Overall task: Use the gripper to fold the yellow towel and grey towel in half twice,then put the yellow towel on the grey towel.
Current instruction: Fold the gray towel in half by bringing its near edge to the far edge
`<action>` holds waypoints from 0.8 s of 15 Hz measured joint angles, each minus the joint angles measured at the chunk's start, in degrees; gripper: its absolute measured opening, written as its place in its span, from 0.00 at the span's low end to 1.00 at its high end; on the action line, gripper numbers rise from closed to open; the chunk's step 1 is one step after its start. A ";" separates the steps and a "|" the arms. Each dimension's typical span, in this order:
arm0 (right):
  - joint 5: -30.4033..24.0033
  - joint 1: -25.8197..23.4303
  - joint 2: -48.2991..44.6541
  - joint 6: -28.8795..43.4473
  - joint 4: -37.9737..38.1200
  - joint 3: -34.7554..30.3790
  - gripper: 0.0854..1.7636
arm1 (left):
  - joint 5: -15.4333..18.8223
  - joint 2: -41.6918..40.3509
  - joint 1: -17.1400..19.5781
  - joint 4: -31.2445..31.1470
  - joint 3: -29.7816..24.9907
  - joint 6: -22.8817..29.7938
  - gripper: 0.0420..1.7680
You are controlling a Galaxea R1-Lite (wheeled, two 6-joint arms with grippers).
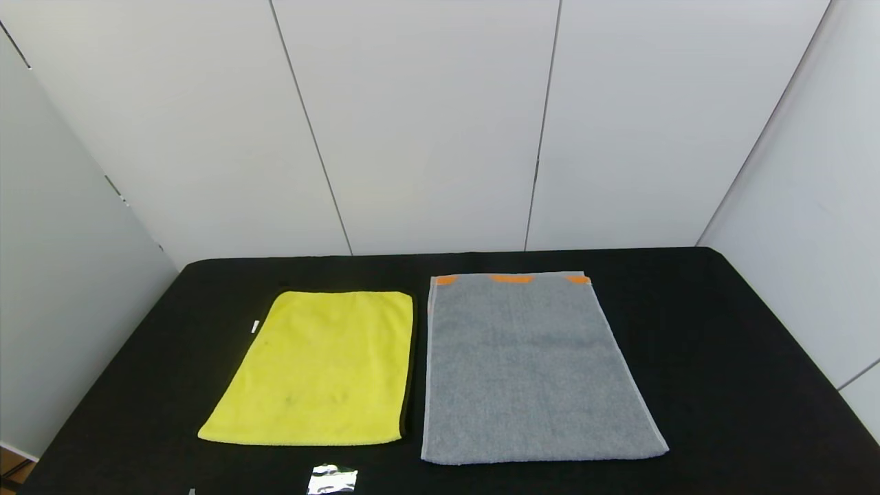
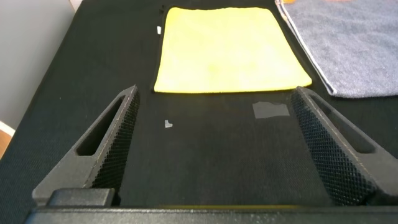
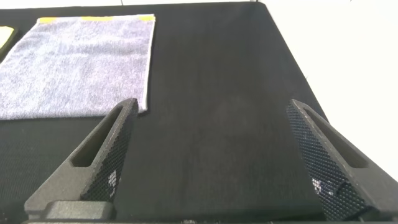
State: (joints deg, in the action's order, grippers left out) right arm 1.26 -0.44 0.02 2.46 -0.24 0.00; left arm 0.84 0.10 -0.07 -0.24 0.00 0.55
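The yellow towel (image 1: 323,371) lies flat and spread out on the black table, left of centre. The grey towel (image 1: 529,368) lies flat beside it on the right, with orange patches along its far edge. Neither gripper shows in the head view. In the left wrist view my left gripper (image 2: 214,102) is open and empty above bare table, just short of the yellow towel's (image 2: 227,50) near edge. In the right wrist view my right gripper (image 3: 211,109) is open and empty above bare table, beside the near right corner of the grey towel (image 3: 78,65).
The black table (image 1: 722,344) runs to grey wall panels at the back and sides. A shiny tape patch (image 1: 332,479) sits near the front edge, below the yellow towel; it also shows in the left wrist view (image 2: 271,109). A small white scrap (image 2: 168,124) lies near it.
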 joint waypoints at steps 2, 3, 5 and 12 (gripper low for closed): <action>0.00 0.00 0.00 -0.01 0.00 0.00 0.97 | 0.02 0.00 -0.02 0.11 0.00 0.05 0.97; 0.00 0.00 0.00 -0.01 -0.05 0.00 0.97 | 0.33 0.00 0.00 0.06 0.00 0.05 0.97; -0.24 0.00 0.00 0.00 0.24 0.07 0.97 | 0.60 0.00 0.00 -0.16 0.13 0.00 0.97; -0.57 0.37 0.39 0.00 9.76 9.34 0.97 | 2.24 1.16 -0.02 -2.27 3.61 -1.10 0.97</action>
State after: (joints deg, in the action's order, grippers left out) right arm 0.68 -0.07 0.41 2.46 9.52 9.34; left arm 3.08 1.26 -0.10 -2.51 3.61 -0.55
